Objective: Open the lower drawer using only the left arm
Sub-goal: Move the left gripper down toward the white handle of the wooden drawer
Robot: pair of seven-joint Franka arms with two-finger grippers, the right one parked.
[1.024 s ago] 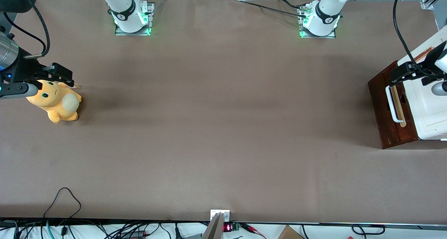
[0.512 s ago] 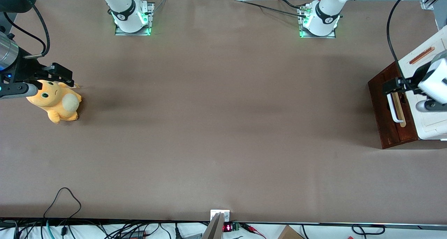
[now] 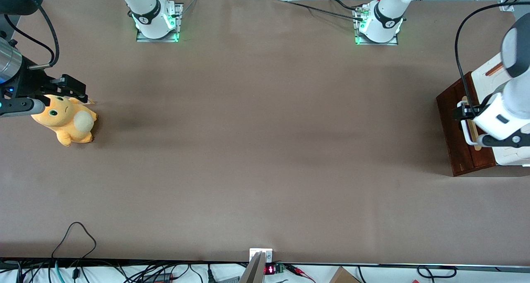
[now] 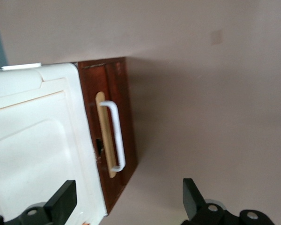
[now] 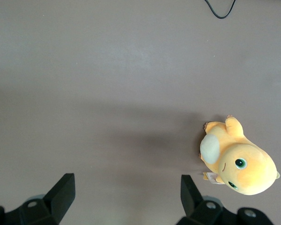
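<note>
The lower drawer [image 3: 453, 130] shows its dark red-brown front at the working arm's end of the table, under a white cabinet top [image 3: 515, 157]. Its white loop handle [image 3: 467, 130] lies on a pale wood strip. None of the drawer's inside shows. The left arm's white wrist [image 3: 497, 117] hangs over the cabinet, and its black gripper [image 3: 462, 111] sits above the handle's end farther from the front camera. In the left wrist view the drawer front [image 4: 126, 117] and handle [image 4: 116, 140] lie ahead of the gripper [image 4: 126, 201]. The fingers [image 4: 61, 202] stand wide apart, open, holding nothing.
A yellow plush toy [image 3: 66, 119] lies toward the parked arm's end of the table and also shows as the plush toy [image 5: 239, 161] in the right wrist view. A black cable loop [image 3: 74, 233] lies near the table's front edge. The working arm's base [image 3: 381, 24] stands along the back edge.
The left arm has swung nearer the front camera. Its gripper moved from above the cabinet's corner to over the drawer handle's end. The drawer has not moved.
</note>
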